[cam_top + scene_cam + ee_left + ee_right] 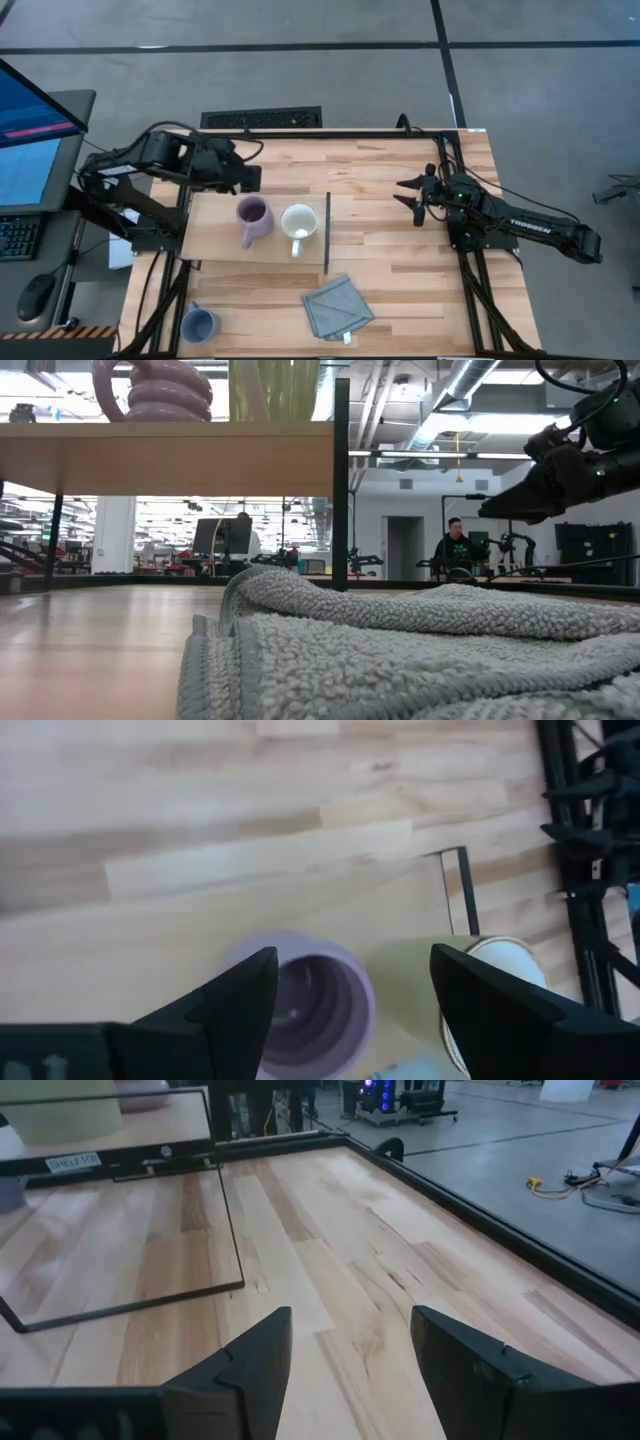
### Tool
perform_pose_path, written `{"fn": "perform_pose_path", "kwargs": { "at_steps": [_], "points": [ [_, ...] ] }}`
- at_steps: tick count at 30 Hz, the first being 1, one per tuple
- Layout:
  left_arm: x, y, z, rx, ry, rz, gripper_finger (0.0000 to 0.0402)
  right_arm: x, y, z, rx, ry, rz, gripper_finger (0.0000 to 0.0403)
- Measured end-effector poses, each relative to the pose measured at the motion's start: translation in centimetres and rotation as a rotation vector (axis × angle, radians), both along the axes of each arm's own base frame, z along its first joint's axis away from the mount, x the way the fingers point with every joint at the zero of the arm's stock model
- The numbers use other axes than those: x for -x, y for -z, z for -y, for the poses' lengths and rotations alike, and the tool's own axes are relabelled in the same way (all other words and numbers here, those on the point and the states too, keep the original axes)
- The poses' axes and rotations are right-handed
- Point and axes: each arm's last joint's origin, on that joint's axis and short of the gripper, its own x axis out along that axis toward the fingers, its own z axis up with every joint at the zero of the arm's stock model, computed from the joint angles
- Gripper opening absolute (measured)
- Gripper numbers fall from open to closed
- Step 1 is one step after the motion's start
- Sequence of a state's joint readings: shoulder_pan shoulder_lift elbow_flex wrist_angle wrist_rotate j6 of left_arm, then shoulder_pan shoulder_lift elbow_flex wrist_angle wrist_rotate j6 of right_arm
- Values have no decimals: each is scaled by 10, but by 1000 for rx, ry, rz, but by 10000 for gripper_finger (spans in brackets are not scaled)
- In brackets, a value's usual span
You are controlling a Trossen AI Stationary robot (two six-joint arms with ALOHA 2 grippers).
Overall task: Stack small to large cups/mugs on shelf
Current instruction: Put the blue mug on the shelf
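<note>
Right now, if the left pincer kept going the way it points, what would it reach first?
Most likely the purple mug, framed between the open left pincer fingers on the shelf; depth is unclear.

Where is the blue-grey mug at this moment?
In the high view, the blue-grey mug stands on the table near its front-left corner, off the shelf and left of the cloth.

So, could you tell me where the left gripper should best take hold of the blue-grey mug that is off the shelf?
The blue-grey mug stands upright, mouth up, near the table's front left corner, apart from the cloth. Probably best to come straight down and pinch the rim wall. I cannot make out its handle. The left gripper is open behind the shelf.
</note>
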State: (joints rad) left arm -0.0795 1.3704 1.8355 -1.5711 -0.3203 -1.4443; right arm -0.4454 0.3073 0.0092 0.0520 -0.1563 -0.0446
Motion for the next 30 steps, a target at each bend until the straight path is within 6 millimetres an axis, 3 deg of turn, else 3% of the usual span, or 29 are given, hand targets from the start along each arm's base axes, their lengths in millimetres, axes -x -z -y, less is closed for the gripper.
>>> {"fn": "perform_pose_path", "kwargs": {
  "at_steps": [8, 30],
  "points": [
    [16, -9, -5, -224, 111, -21, 254, -1, -5, 0, 5, 4, 54, 230],
    [20, -13, -4, -575, 335, -183, 254, -2, -29, 1, -25, 16, 317, 230]
  ]
}}
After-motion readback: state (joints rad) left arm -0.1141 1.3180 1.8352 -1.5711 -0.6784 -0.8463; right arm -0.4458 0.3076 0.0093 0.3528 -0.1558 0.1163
